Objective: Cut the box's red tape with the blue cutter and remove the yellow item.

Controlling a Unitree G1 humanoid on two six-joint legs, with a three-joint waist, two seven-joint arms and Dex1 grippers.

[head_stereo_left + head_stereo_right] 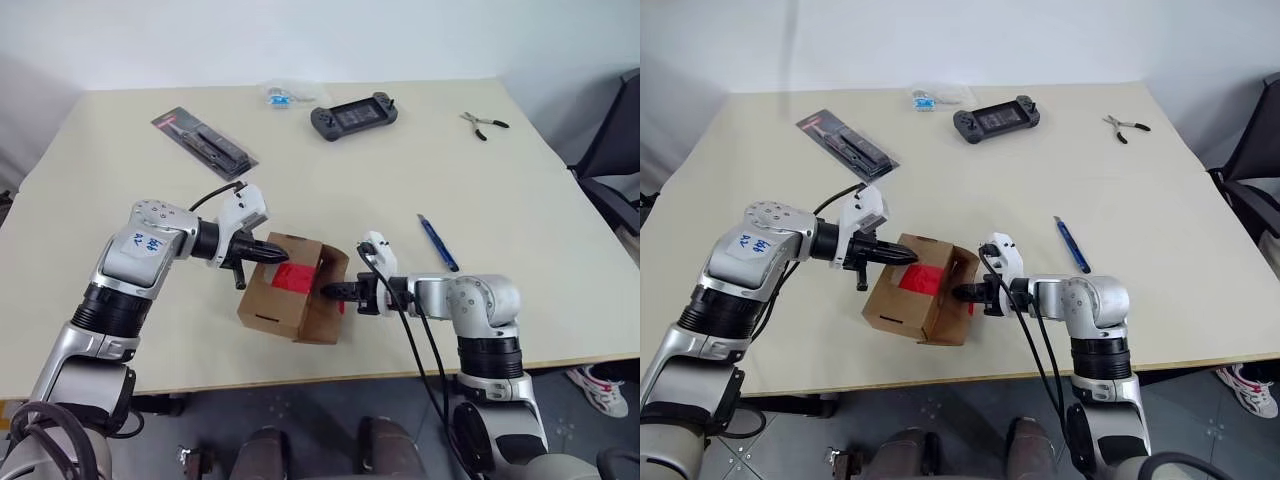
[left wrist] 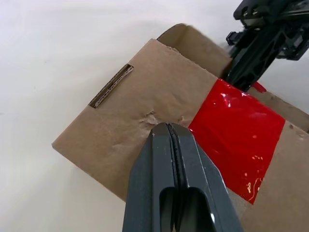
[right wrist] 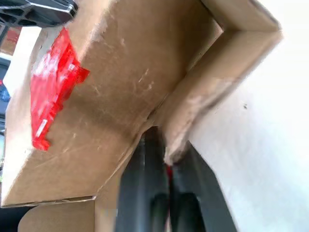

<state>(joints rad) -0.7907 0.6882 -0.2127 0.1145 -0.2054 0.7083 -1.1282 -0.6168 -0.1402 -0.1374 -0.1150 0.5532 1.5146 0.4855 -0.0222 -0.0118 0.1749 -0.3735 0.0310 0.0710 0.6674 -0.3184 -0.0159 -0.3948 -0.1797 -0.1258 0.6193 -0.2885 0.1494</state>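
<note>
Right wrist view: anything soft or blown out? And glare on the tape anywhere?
Right wrist view: the box flap edge and the right gripper fingers are blurred, and the table washes to near white. Left wrist view: sharp, with specular highlights on the red tape; the left gripper is crisp. Left eye view: even light, soft shadows under the box.

head eyes: high, looking down | wrists: close, sharing the box (image 2: 145, 106)
</note>
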